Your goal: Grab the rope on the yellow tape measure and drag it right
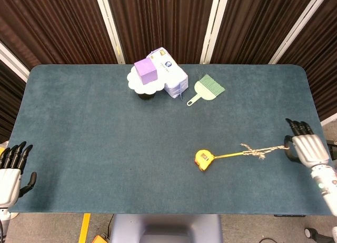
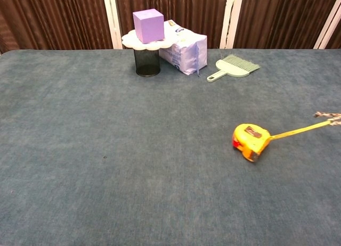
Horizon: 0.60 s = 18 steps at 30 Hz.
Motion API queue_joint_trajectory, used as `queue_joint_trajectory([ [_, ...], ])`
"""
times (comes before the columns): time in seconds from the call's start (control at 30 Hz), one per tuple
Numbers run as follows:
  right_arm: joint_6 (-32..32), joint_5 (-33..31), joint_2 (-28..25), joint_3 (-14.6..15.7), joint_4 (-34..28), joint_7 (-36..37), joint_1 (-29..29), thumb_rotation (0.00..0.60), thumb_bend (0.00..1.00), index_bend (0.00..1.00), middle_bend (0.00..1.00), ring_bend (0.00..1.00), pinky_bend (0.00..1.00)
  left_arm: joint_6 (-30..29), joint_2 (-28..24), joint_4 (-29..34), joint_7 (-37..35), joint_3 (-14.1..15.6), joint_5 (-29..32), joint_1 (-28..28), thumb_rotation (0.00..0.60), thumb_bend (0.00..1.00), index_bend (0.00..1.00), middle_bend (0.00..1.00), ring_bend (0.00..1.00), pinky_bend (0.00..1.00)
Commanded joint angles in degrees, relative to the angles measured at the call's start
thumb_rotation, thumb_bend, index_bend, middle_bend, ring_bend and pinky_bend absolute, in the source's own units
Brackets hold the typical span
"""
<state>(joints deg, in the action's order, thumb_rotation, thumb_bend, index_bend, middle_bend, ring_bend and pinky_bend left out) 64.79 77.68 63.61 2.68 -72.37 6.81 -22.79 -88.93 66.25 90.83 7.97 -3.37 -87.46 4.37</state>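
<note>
From the head view, the right hand [image 1: 305, 148] is gripping the rope [image 1: 259, 151] at the table's [image 1: 105, 138] right edge, line taut to tow the yellow tape measure [image 1: 202, 159]; the left hand [image 1: 11, 169] is idling, fingers apart. From the chest view, the tape measure is sitting right of centre.
</note>
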Motion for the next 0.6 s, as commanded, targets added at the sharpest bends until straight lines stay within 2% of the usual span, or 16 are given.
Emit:
queue_joint_trajectory([
  [0.03,-0.1,-0.7,0.4,-0.8,1.8,0.2,0.9,0.6,0.52,0.72,0.08,0.07,0.0,0.0,0.1,0.0,0.1,0.0,0.0,0.0,0.6,0.47,0.04,0.0,0.0,0.07],
  [0.13,0.5,-1.8,1.3,-1.7,3.6,-2.4,1.7,0.6,0.52,0.72,0.08,0.07,0.0,-0.2,0.2,0.0,0.1,-0.1,0.0,0.0,0.6,0.47,0.04,0.0,0.0,0.07],
  [0.27,0.0,-1.7,1.2,-2.4,2.4,-2.5,1.8,0.6,0.52,0.68,0.08,0.07,0.0,-0.3,0.1,0.0,-0.1,-0.1,0.1,0.0,0.6,0.47,0.04,0.0,0.0,0.07],
  [0.33,-0.6,-1.0,0.5,-2.5,0.2,-1.6,1.6,0.6,0.5,0.58,0.08,0.07,0.0,-0.2,0.2,0.0,0.1,0.0,0.0,0.0,0.6,0.47,0.04,0.0,0.0,0.07],
  [0.47,-0.9,0.7,-1.0,-3.5,-5.1,0.1,0.6,0.6,0.34,0.33,0.08,0.05,0.0,-0.4,0.1,-0.2,0.0,0.0,0.1,-0.1,0.6,0.47,0.04,0.0,0.0,0.07],
  [0.6,0.4,1.7,-1.4,-4.8,-9.8,-1.3,0.2,0.6,0.25,0.17,0.06,0.03,0.0,-0.5,0.1,-0.2,-0.3,-0.1,0.1,-0.2,0.6,0.47,0.04,0.0,0.0,0.07],
])
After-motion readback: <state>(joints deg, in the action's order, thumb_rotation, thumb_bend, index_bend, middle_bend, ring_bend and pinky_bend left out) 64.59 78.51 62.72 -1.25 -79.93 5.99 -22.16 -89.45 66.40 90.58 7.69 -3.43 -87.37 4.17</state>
